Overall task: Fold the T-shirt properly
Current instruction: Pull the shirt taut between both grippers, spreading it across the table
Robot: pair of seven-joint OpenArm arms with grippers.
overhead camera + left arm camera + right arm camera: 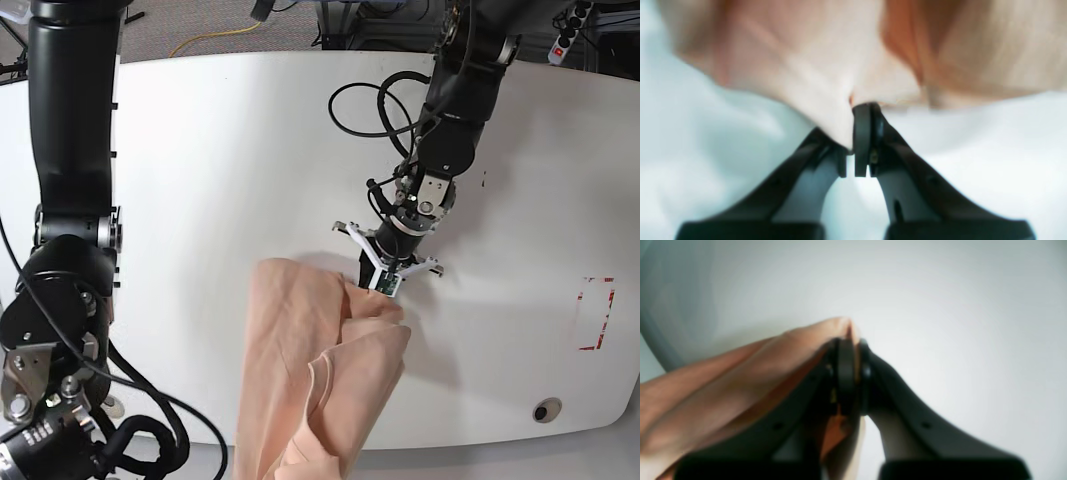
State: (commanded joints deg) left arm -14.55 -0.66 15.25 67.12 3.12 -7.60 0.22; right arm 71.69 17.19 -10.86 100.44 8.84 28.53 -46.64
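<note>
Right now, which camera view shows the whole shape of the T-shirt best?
The base view: there the T-shirt hangs crumpled from the left gripper down past the table edge. The left wrist view shows only blurred cloth at the shut tips; the right wrist view shows a pinched fold in the right gripper.

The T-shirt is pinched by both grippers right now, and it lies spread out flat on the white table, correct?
Not quite. Both grippers do pinch the T-shirt: the left gripper and the right gripper are each shut on fabric in their wrist views. But the base view shows it bunched and creased, trailing off the white table's near edge, not spread flat.
</note>
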